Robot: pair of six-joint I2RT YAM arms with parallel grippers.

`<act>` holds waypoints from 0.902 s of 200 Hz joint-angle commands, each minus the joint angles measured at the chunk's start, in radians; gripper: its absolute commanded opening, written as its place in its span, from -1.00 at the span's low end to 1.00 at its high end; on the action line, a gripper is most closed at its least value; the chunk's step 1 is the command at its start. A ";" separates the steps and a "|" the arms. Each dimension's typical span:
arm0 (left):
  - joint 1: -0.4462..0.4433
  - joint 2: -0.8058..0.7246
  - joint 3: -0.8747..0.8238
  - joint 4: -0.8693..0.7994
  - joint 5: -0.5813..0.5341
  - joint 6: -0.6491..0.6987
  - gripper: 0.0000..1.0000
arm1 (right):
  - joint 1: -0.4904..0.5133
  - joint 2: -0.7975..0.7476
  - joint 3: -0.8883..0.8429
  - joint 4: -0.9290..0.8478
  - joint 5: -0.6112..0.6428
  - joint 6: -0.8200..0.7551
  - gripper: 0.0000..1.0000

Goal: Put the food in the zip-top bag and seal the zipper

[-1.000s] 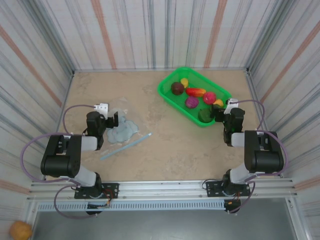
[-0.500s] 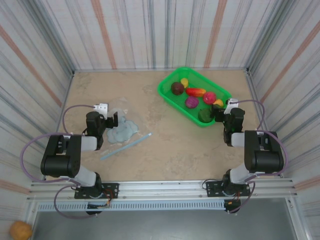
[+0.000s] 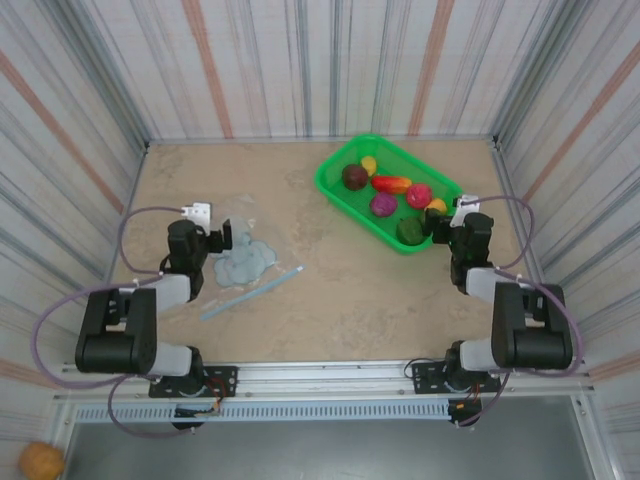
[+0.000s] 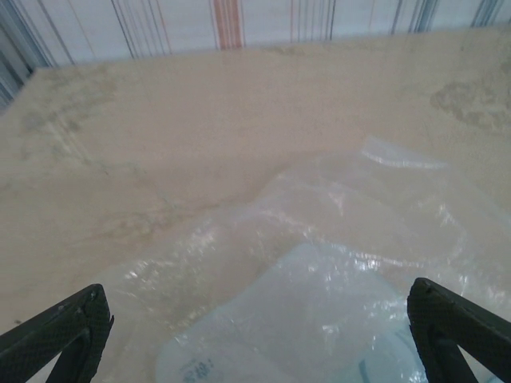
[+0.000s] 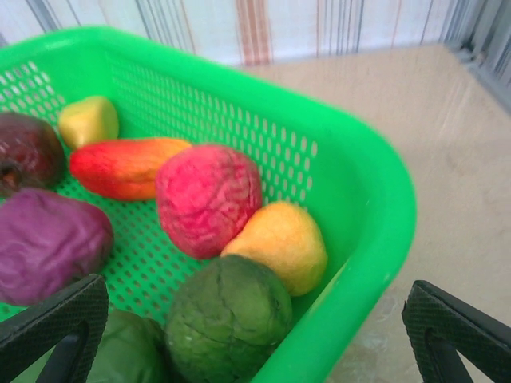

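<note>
The food [image 3: 388,195] lies in a green mesh tray [image 3: 338,188] at the back right: maroon [image 5: 24,152], yellow [image 5: 88,120], red-orange [image 5: 128,163], magenta [image 5: 48,239], pink-red [image 5: 207,195], orange [image 5: 279,243] and green [image 5: 227,319] pieces. My right gripper [image 3: 437,228] [image 5: 255,327] stands open at the tray's near right corner, holding nothing. The zip-top bag [image 3: 246,261] [image 4: 319,279] lies crumpled and flat on the left of the table. Its pale blue zipper [image 3: 250,292] runs along the near side. Just left of the bag my left gripper [image 3: 222,240] [image 4: 259,327] is open and low over the plastic.
Striped walls close in the table [image 3: 330,290] on three sides. The green tray's rim [image 5: 375,207] rises between my right gripper and the food. A larger orange ball [image 3: 40,460] lies off the table at the near left.
Both arms have lowered their elbows toward the near edge, and the grippers have risen slightly. Bag, tray and food have not moved.
</note>
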 commanded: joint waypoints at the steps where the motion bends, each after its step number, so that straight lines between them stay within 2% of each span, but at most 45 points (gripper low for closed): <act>1: -0.041 -0.091 0.036 -0.059 -0.051 0.037 0.97 | 0.036 -0.149 0.038 -0.139 0.069 -0.064 0.98; 27: -0.135 -0.222 0.079 -0.107 -0.073 0.137 0.97 | 0.096 -0.298 0.105 -0.296 0.102 -0.070 0.98; 47: -0.236 -0.356 0.112 -0.187 -0.147 0.133 0.97 | 0.237 -0.420 0.177 -0.428 0.156 -0.074 0.98; 70: -0.418 -0.531 0.199 -0.467 -0.188 0.131 0.97 | 0.453 -0.520 0.284 -0.613 0.236 -0.061 0.98; 90: -0.617 -0.598 0.334 -0.781 -0.293 0.059 0.97 | 0.659 -0.535 0.446 -0.863 0.464 0.080 0.98; 97: -0.671 -0.599 0.386 -0.888 -0.364 0.004 0.97 | 0.704 -0.528 0.519 -0.983 0.456 0.113 0.98; 107: -0.715 -0.590 0.487 -1.158 -0.422 -0.188 0.97 | 0.716 -0.521 0.606 -1.130 0.353 0.174 0.98; 113: -0.716 -0.579 0.548 -1.304 -0.383 -0.255 0.97 | 0.704 -0.524 0.639 -1.188 0.268 0.189 0.98; 123: -0.713 -0.560 0.605 -1.444 -0.296 -0.250 0.97 | 0.690 -0.556 0.630 -1.190 0.198 0.236 0.98; 130: -0.711 -0.552 0.620 -1.510 -0.299 -0.299 0.97 | 0.665 -0.581 0.606 -1.173 0.113 0.257 0.98; 141: -0.696 -0.552 0.615 -1.564 -0.286 -0.393 0.97 | 0.592 -0.580 0.594 -1.168 -0.088 0.285 0.98; 152: -0.656 -0.543 0.625 -1.604 -0.113 -0.406 0.97 | 0.518 -0.536 0.625 -1.232 -0.224 0.315 0.98; 162: -0.618 -0.510 0.640 -1.642 0.046 -0.429 0.97 | 0.497 -0.509 0.652 -1.298 -0.254 0.316 0.98; 180: -0.610 -0.454 0.613 -1.679 0.202 -0.503 0.97 | 0.558 -0.560 0.592 -1.264 -0.186 0.332 0.98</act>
